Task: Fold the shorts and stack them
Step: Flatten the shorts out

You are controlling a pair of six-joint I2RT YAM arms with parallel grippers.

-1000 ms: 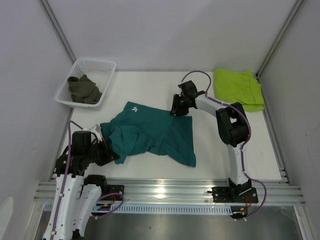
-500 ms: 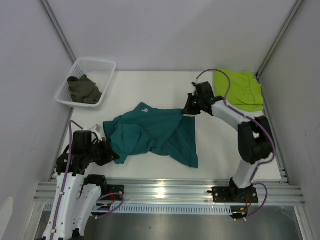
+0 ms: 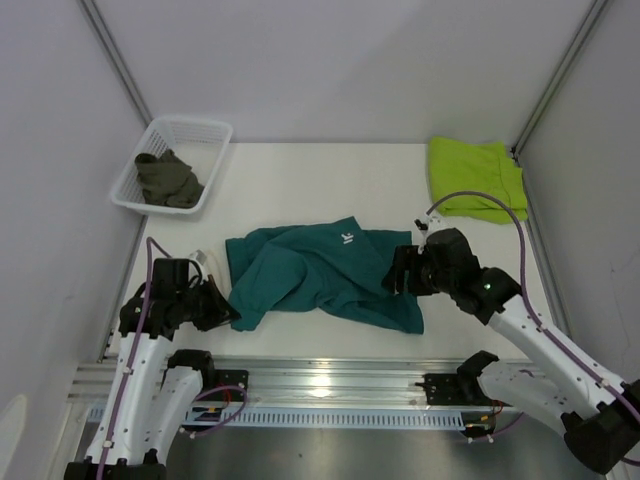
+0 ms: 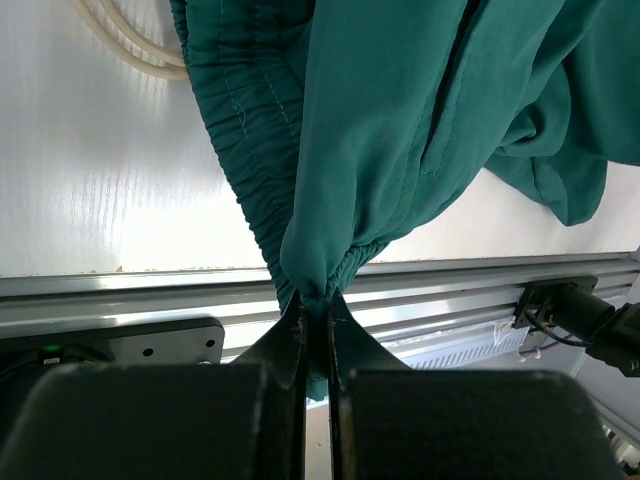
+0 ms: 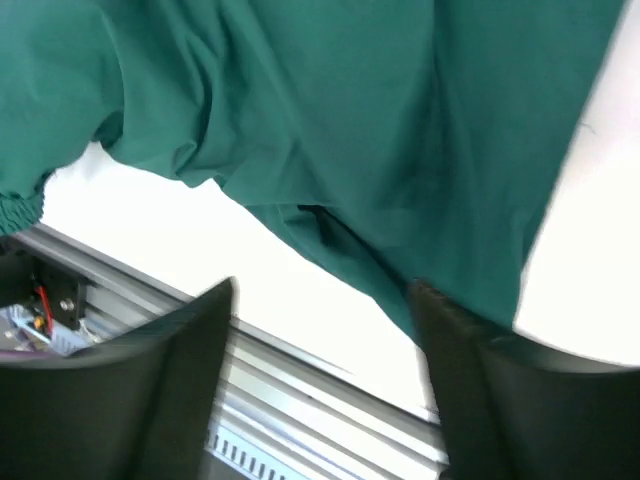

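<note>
The teal shorts (image 3: 320,272) lie crumpled and spread across the middle of the table, white logo up. My left gripper (image 3: 222,308) is shut on their gathered waistband (image 4: 318,300) at the near left; the cream drawstring (image 4: 130,45) loops beside it. My right gripper (image 3: 405,272) is at the shorts' right edge, jaws wide apart (image 5: 320,290), with teal cloth (image 5: 380,130) just beyond the fingertips. The lime-green shorts (image 3: 478,178) lie flat at the far right. The dark olive shorts (image 3: 168,178) are bunched in the basket.
A white plastic basket (image 3: 190,124) stands at the far left corner. An aluminium rail (image 3: 330,380) runs along the table's near edge, close under both grippers. White walls enclose the table on three sides.
My right arm swung from the far middle toward the near right, dragging the shorts' edge and logo rightward. The shorts now lie more spread out. The left gripper barely moved.
</note>
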